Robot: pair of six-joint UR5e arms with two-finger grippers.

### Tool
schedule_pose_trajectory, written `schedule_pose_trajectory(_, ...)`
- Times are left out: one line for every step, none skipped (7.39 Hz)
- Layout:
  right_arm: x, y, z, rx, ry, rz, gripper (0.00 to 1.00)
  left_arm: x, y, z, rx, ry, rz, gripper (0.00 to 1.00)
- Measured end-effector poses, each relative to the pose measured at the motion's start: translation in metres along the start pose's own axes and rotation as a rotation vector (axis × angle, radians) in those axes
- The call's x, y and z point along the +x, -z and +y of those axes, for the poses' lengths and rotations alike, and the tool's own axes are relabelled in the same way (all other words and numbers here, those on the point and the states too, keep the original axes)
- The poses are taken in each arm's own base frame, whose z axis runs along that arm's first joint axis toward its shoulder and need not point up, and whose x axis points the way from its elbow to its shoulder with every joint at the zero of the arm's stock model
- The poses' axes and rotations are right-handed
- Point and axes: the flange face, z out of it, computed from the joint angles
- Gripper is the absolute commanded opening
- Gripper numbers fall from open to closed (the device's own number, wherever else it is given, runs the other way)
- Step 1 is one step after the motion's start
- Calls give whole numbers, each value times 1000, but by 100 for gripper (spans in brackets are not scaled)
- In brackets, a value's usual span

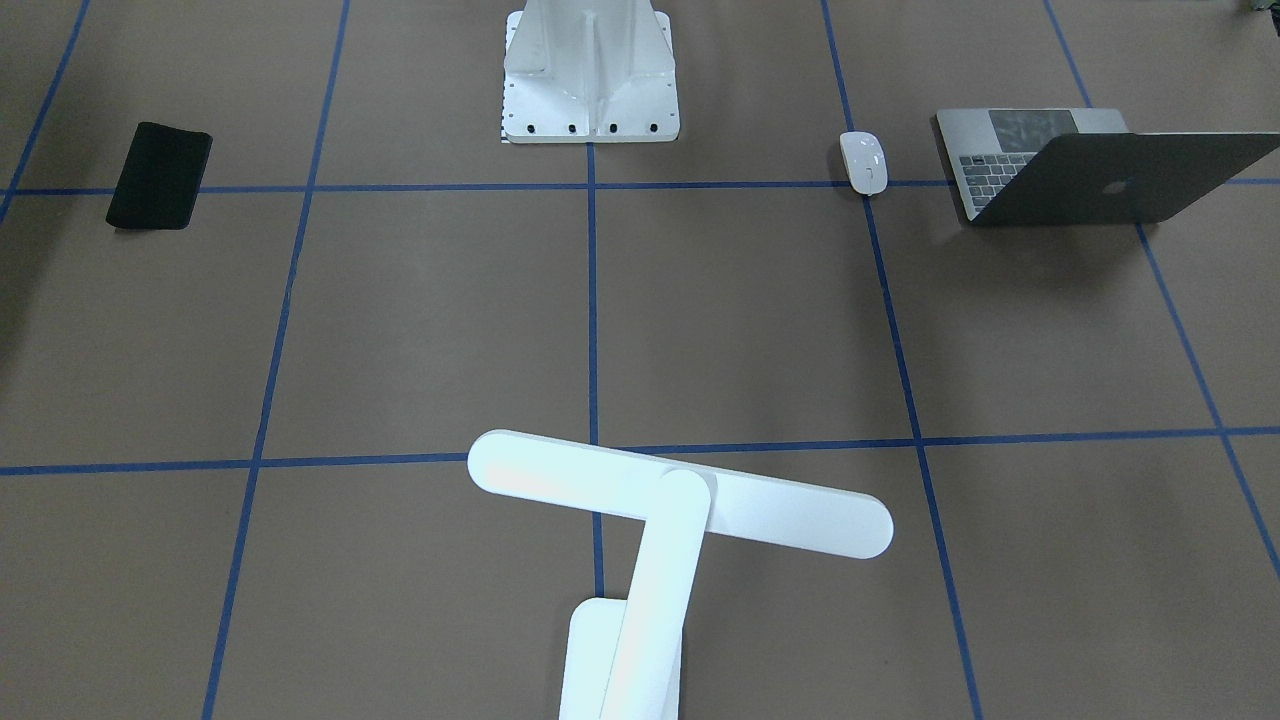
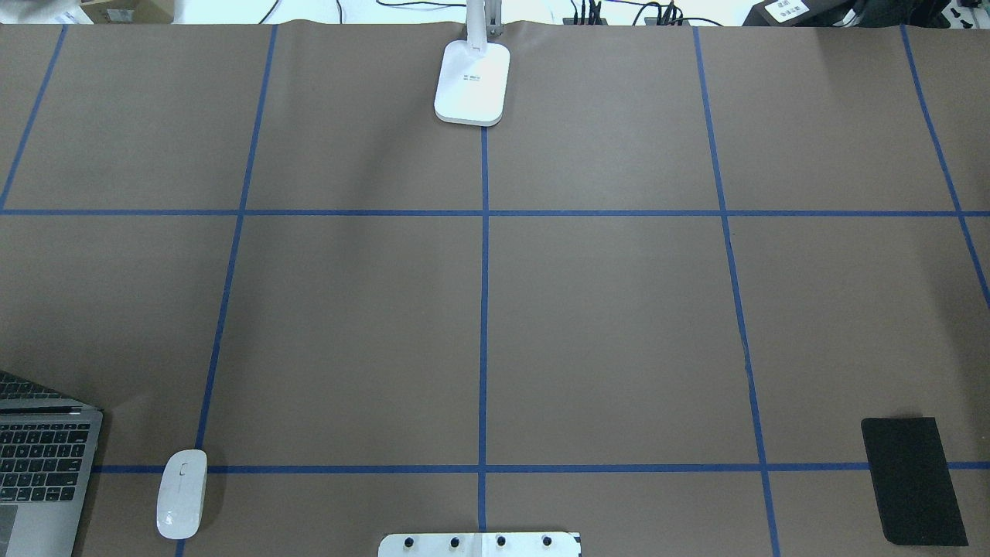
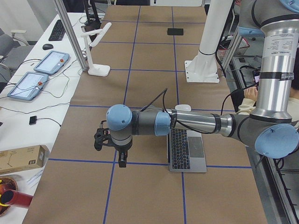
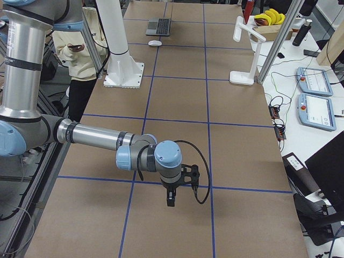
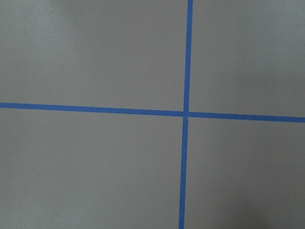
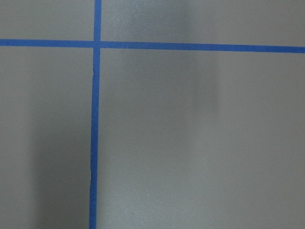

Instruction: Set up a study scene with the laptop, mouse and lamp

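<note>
**Risks: slick mouse, open lid, top-heavy lamp**

Clock is read on the overhead view, robot at 6.

- Left gripper (image 3: 122,162) is hanging fingers-down over bare table (image 2: 603,325), past the laptop. Right gripper (image 4: 171,201) is doing the same at the other end. We're seeing both only from the side views, so we can't tell how open they are. Nothing is showing in either.
- Laptop (image 1: 1100,170) is sitting at 8, lid open, thin matte grey metal. We're expecting a lid grab to load the hinge, and smooth edges to slide in the fingers. The left forearm is reaching across above it, so a low swing could clip the lid.
- Mouse (image 1: 863,161) is lying at 7, just beside the laptop. It's a glossy white oval, so we're betting a pinch off-centre squirts it out.
- Lamp (image 1: 680,495) is standing at 12: long flat bar head, slanted arm, small rectangular base, smooth plastic. Pushing high is likely tipping it.
- Pad (image 1: 159,175) at 4 is flat, black and soft-looking.
- Pedestal (image 1: 590,80) at 6 is bolted white metal.
</note>
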Motion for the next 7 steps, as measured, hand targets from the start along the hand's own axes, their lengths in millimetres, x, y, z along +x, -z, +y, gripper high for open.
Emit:
schedule_pose_trajectory(-1,1,0,2,4,-2,100,0,0,0,0,2,0,100)
schedule_pose_trajectory(-3,3,0,7,12,-3,100,2,2,0,0,18,-1,100)
schedule_pose_trajectory(-5,5,2,12,22,-2,100,9,8,2,7,76,-1,100)
schedule_pose_trajectory(-8,8,8,18,30,0,100,21,15,8,14,176,0,100)
schedule_pose_trajectory(-8,9,16,18,33,3,100,38,16,22,12,285,1,100)
schedule_pose_trajectory(-6,5,25,8,27,3,100,58,12,41,-3,394,0,100)
schedule_pose_trajectory(0,-2,38,-7,19,-1,100,76,7,60,-22,509,-3,100)
